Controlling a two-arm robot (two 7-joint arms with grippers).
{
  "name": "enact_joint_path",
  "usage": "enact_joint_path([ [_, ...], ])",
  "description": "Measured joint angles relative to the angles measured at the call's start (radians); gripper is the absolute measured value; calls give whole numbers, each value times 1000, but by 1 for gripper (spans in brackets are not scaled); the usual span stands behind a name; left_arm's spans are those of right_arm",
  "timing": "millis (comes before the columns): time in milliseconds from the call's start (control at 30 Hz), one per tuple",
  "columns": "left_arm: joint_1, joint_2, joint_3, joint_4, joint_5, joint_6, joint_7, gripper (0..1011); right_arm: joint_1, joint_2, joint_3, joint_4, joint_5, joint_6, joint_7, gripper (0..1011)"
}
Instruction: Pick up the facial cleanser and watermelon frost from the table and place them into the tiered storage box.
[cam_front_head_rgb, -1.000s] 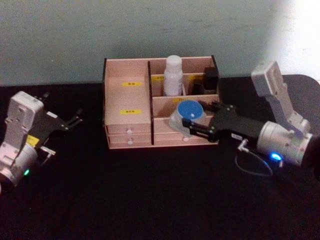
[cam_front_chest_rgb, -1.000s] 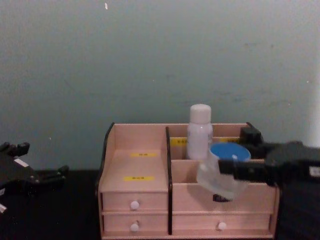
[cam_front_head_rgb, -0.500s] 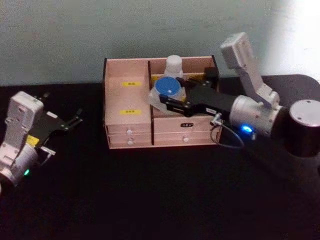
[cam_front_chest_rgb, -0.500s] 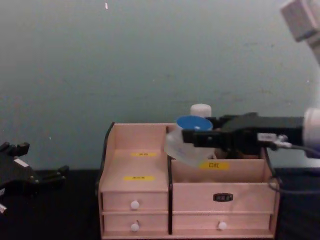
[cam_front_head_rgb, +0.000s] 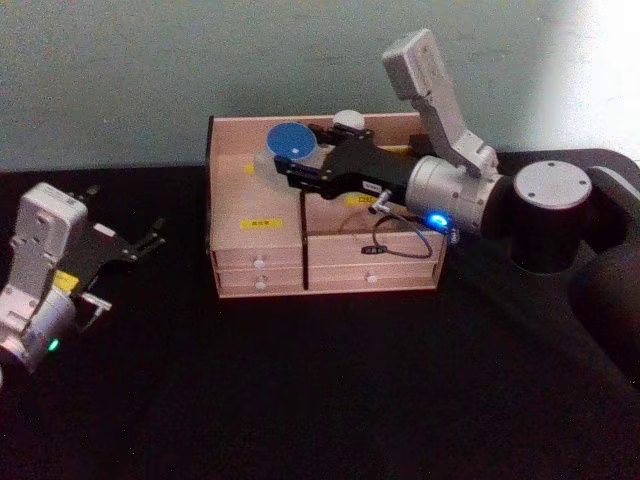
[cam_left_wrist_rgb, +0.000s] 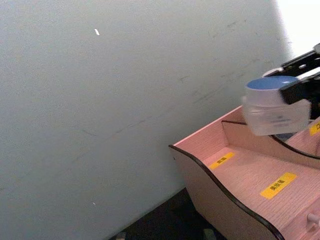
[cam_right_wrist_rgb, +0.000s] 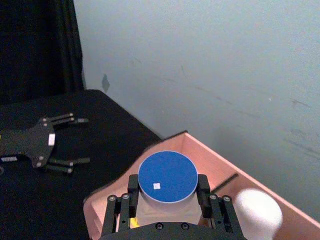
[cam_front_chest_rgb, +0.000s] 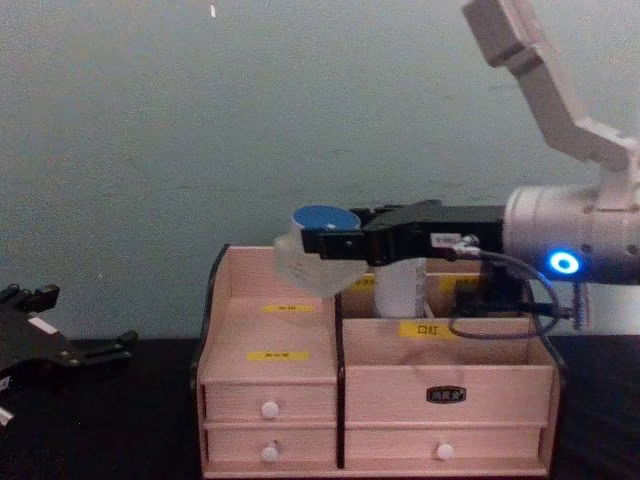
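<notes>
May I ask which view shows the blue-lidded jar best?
The left wrist view: there the watermelon frost shows blue lid and clear body over the tiered storage box. The right wrist and head views give mainly its lid in the right gripper; the chest view, its side partly behind a finger.

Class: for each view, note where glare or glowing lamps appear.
Head view: white glare on the wall at far right; blue lamp on the right arm, green lamp on the left arm. Chest view: blue lamp haloed. Left wrist view: glare near the jar.
</notes>
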Motion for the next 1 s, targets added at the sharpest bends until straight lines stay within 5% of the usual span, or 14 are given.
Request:
enact_joint_path([
  [1000, 0, 0, 0, 0, 0, 0, 0, 1001, 136, -161, -23, 319, -61, -59, 13, 704],
])
